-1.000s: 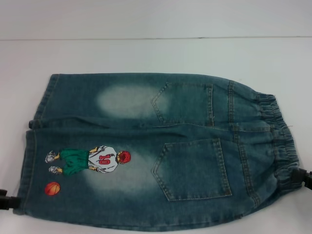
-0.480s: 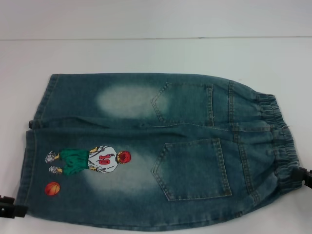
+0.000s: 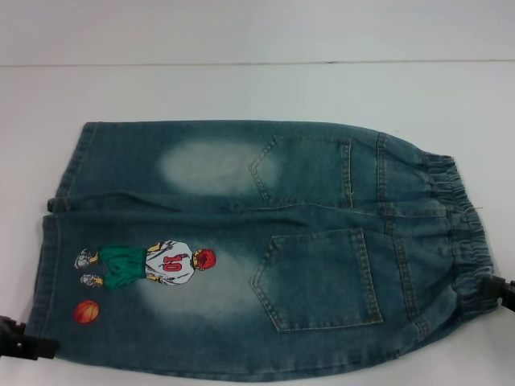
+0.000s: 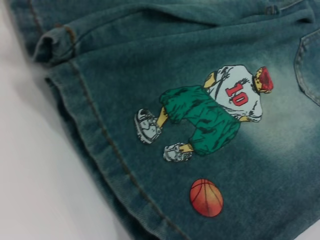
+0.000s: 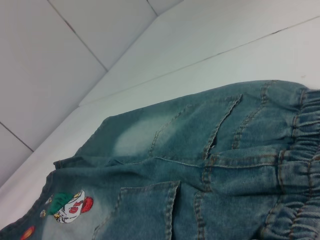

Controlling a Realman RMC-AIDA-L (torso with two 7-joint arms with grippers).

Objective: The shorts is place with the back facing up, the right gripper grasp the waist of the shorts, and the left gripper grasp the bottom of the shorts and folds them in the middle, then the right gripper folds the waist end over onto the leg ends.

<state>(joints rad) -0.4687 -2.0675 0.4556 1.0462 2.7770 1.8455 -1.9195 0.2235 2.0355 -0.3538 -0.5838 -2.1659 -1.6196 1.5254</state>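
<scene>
since the shorts (image 3: 257, 249) lie flat and back up on the white table (image 3: 241, 88), waist (image 3: 463, 233) to the robot's right and hems (image 3: 50, 265) to its left, i'd call this the first grasp, nothing folded yet. left end effector (image 3: 24, 347) sits at the near corner of the hem, right end effector (image 3: 500, 291) at the near end of the elastic waist. can't tell if either one is apart or together, only black stubs poke in at the frame edges. the lift probably needs both to have denim at those near corners and go up together.

left wrist view gives the hem stitching (image 4: 100, 145) and the number 10 print (image 4: 210, 112) close up. right wrist view adds the gathered waistband (image 5: 300, 165) and a tiled wall (image 5: 55, 60), which the head view doesn't show.
</scene>
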